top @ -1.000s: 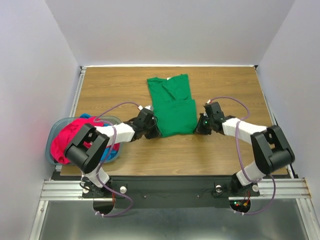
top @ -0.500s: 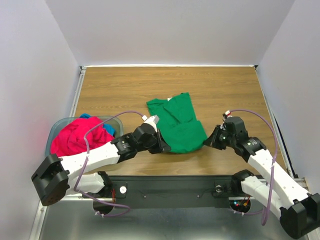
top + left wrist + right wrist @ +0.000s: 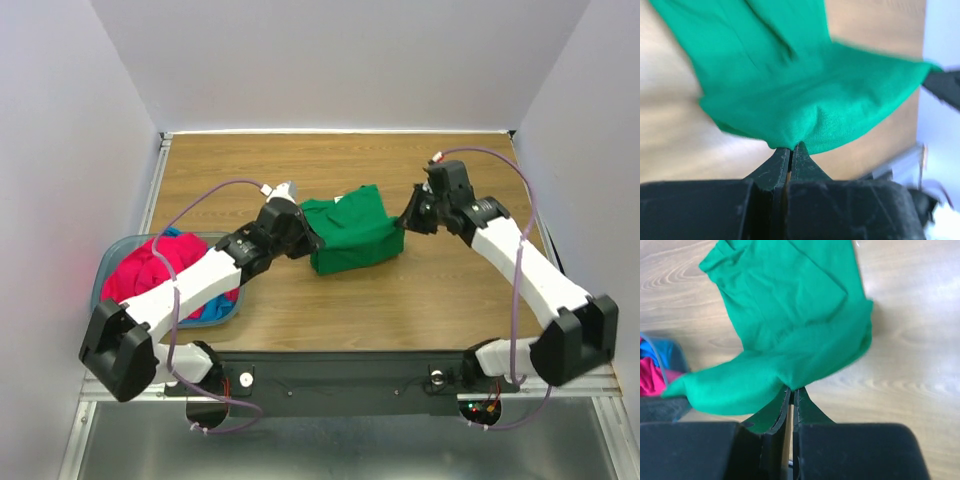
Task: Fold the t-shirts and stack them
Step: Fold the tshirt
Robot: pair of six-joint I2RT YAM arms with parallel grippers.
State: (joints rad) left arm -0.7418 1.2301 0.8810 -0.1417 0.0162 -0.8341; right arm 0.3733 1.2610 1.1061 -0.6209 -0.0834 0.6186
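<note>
bright, even light from overhead fills the top view, leaving only soft shadows beside the green t-shirt (image 3: 350,232). both wrist views are motion-blurred, the cloth edges smeared, with pale glare washing out the wooden table (image 3: 665,115). the close foreground is dark and soft.

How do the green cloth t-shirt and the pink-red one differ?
The kelly green cloth t-shirt lies half-folded on the wooden table; the pink-red cloth t-shirt sits crumpled in the grey-blue plastic basket. Left claw and right claw pinch the green one, not the pink-red. Both are plain.
</note>
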